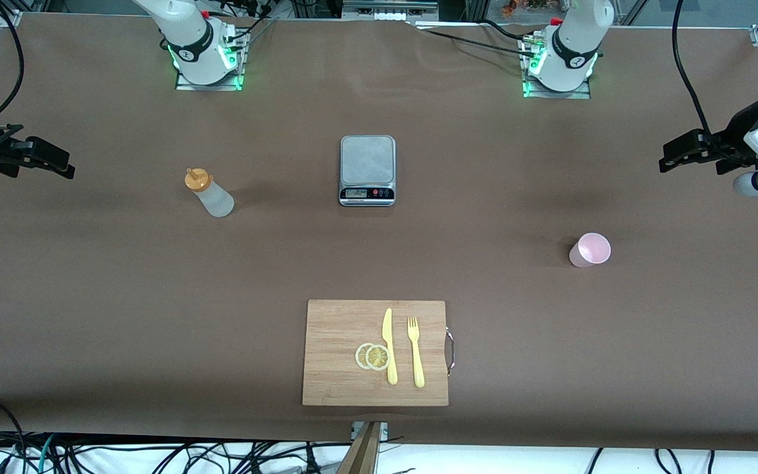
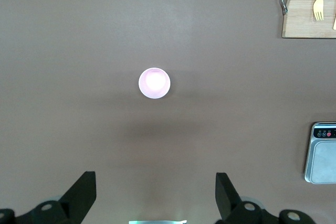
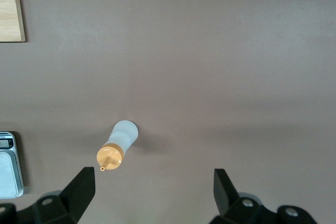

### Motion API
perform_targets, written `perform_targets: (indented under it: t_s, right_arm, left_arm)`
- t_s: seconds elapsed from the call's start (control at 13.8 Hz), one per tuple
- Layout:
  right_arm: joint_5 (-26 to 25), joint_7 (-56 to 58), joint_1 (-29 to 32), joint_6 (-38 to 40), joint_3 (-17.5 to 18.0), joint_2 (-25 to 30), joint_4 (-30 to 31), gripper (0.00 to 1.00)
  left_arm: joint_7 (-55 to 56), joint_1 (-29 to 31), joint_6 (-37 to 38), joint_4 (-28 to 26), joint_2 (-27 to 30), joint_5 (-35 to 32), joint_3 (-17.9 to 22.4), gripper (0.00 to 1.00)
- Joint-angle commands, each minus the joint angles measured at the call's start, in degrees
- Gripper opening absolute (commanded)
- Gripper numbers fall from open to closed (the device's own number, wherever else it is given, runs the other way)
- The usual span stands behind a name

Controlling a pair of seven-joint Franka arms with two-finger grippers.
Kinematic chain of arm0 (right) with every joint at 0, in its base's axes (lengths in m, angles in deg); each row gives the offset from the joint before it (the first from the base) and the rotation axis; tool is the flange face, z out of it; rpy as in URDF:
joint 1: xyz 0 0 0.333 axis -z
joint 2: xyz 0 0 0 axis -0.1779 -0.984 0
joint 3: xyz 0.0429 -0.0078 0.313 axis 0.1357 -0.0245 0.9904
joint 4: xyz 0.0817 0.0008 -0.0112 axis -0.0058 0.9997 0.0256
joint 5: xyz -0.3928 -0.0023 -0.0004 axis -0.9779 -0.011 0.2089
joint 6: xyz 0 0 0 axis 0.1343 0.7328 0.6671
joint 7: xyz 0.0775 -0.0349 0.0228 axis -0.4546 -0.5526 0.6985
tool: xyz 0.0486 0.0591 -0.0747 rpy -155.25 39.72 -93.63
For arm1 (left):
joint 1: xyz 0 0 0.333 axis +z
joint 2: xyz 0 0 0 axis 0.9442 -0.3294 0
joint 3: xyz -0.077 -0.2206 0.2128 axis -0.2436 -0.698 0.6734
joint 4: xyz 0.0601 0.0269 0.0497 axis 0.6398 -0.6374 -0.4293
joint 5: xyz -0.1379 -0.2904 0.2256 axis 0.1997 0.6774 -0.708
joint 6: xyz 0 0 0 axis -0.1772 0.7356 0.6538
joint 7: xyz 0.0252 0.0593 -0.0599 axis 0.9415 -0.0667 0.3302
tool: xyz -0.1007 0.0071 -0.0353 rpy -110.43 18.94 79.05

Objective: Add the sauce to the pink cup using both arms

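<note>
Both grippers gape wide and empty at the frame's edges — left gripper, right gripper. Bottle and cup stand light and upright — a clumsy pinch could topple either.

You have a brown table with a kitchen scale standing at its middle, its display strip and buttons on the edge nearer the front camera. Nearer that camera you see a wooden cutting board with a metal handle on the edge toward the left arm's end. On it lie two lemon slices, overlapping, touching a yellow knife, with a yellow fork just beside it.
</note>
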State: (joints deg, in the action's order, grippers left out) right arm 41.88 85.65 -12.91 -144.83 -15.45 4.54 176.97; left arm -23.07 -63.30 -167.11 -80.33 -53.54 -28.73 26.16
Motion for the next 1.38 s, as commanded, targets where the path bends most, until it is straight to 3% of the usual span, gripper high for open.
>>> perform_targets:
  t_s: [0.0, 0.65, 1.09, 1.31]
  right_arm:
    - [0.78, 0.75, 0.29, 0.4, 0.03, -0.3, -0.8, 1.0]
    - [0.78, 0.92, 0.29, 0.4, -0.06, -0.3, -0.8, 1.0]
    - [0.78, 1.01, 0.29, 0.4, 0.03, -0.3, -0.88, 1.0]
    - [0.87, 1.01, 0.29, 0.4, 0.03, -0.3, -0.89, 1.0]
  left_arm:
    - [0.02, 0.09, 0.14, 0.33, -0.11, 1.29, -0.06, 1.0]
    - [0.11, -0.26, -0.03, 0.33, -0.72, 1.55, -0.06, 1.0]
    - [-0.77, 0.8, -3.8, -0.72, -9.05, -0.56, 0.47, 1.0]
    - [-4.7, 2.38, -10.38, -3.52, -13.63, -0.56, 0.73, 1.0]
